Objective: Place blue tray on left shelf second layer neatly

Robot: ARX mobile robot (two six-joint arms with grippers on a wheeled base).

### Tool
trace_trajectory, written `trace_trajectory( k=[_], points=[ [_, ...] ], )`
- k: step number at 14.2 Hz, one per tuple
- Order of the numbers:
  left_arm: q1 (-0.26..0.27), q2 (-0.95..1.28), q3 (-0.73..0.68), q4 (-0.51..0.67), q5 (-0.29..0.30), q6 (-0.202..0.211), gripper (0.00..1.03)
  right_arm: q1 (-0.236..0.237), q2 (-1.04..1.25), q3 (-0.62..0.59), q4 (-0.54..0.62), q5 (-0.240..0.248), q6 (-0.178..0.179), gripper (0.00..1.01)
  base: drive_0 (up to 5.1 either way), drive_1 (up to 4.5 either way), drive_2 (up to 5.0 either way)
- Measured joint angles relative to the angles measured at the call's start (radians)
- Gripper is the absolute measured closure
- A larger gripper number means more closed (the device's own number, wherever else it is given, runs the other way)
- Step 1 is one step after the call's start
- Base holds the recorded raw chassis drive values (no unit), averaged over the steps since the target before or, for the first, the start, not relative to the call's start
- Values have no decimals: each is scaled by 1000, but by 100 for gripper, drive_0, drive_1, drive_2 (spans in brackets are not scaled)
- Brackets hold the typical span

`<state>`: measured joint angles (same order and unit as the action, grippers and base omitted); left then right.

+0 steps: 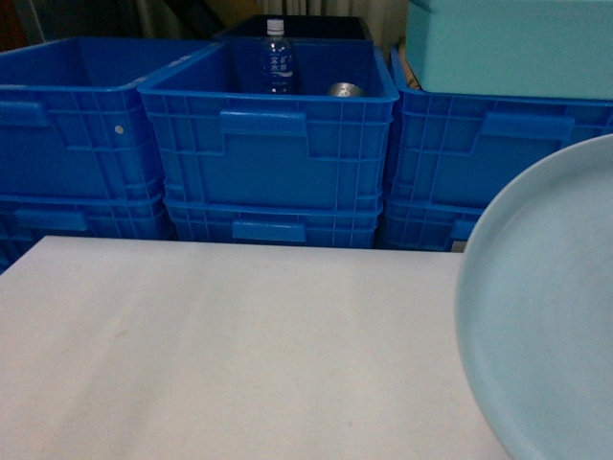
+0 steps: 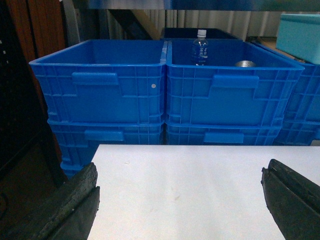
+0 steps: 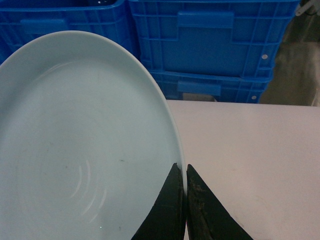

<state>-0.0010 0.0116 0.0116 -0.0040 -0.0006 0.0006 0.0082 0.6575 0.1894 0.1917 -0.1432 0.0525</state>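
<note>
Blue tray (image 3: 80, 145) sits on the right, held up over the white surface (image 1: 230, 355). Going left to right: left gripper (image 2: 180, 200) spread wide apart over the surface, blue crates (image 1: 268, 134) behind, right gripper (image 3: 185, 200) pinching the tray's rim.

glossy smooth plastic blue tray (image 3: 85, 150)

White table (image 1: 220, 345), stacked blue crates (image 1: 268, 134) behind (2 high), dim room

Left end effector (image 2: 180, 200) gapes wide, nothing between its fingers — right end effector (image 3: 185, 200) pinched tight on a rim.
</note>
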Motion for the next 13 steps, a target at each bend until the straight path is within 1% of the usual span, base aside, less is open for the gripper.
trace_trajectory(
  k=[1,2,4,5,6,7,8,9,11,13],
  points=[
    [0,0,0,0,0,0,5,45,5,0,-2,32,4,99,0,0,0],
    [0,0,0,0,-1,0,5,59,8,-2,-8,51,7,99,0,0,0],
    [0,0,0,0,0,0,5,55,9,-2,3,58,7,99,0,0,0],
    [0,0,0,0,0,0,5,44,9,-2,4,53,6,99,0,0,0],
    [0,0,0,0,0,0,5,11,16,-3,19,42,3,99,0,0,0],
    [0,0,0,0,0,0,5,6,-3,-7,6,19,2,99,0,0,0],
    [0,0,0,0,0,0,5,19,-54,-18,29,17,-15,99,0,0,0],
    [0,0,0,0,0,0,5,18,-94,-18,5,10,-26,99,0,0,0],
    [0,0,0,0,0,0,5,18,-102,-20,2,11,-39,99,0,0,0],
    [0,0,0,0,0,0,5,18,-101,-23,2,11,-43,99,0,0,0]
  ],
)
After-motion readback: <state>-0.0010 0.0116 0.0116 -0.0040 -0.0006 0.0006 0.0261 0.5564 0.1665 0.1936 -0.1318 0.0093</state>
